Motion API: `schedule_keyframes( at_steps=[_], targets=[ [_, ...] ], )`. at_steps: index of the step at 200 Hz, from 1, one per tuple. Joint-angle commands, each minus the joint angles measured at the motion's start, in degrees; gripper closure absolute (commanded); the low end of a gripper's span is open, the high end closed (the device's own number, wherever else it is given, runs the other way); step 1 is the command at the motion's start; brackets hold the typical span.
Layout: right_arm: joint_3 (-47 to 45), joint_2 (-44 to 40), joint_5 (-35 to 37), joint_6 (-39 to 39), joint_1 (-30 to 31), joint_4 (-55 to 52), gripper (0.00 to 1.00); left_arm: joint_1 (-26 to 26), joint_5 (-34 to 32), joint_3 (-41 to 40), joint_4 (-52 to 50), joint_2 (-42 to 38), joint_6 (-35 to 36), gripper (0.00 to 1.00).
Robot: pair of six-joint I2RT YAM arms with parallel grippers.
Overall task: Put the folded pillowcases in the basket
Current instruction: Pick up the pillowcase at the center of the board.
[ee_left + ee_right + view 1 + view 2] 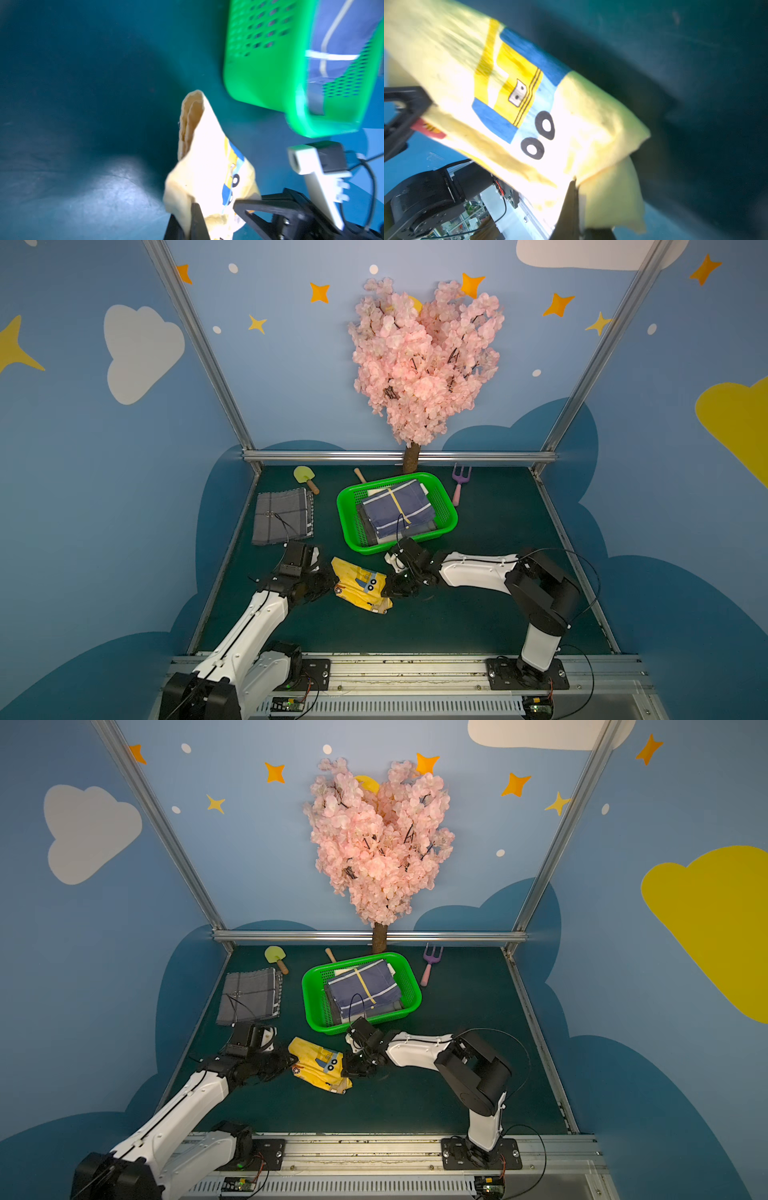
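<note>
The folded pillowcase [360,584] [319,1064] is yellow with a blue-and-yellow vehicle print and hangs crumpled between my two grippers, in front of the basket. My left gripper [333,587] [294,1065] is shut on its left edge; in the left wrist view the black fingers [195,209] pinch the yellow cloth [207,155]. On the right edge my right gripper [388,588] [345,1068] is shut too, its finger [572,193] clamping a corner of the cloth [529,104]. The green basket [365,549] [309,1006] [259,79] stands just behind.
A folded blue striped cloth [399,506] lies on other folded cloths in the basket. A grey checked cloth [282,516] lies at the left. At the back stand a pink blossom tree [419,360], a green trowel [305,479] and a purple fork [458,485].
</note>
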Motion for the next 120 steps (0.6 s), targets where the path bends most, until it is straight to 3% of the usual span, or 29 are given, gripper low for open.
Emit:
schedule_keyframes(
  at_steps=[1,55,96,120],
  targets=[
    [4.50,-5.20,2.87,-4.83,1.34,-7.36,1.00,-0.95,0.83,3.34,-4.58,-2.48,-0.95,0.97],
    [10.65,-15.44,7.77,-9.53,0.29,-16.27,1.00,-5.40,-1.02,11.57,-6.74,-5.93,-0.32,0.97],
    [12.59,-21.40,10.88,-12.56,-6.08,-16.96,1.00,-7.53,-3.88,16.22,0.44,-4.99,-0.18,0.97],
    [13.19,-22.00,10.79,-15.46,-11.24,-15.50,1.00,-7.75,-4.21,18.62,6.20,0.64,0.51,0.97]
  ],
)
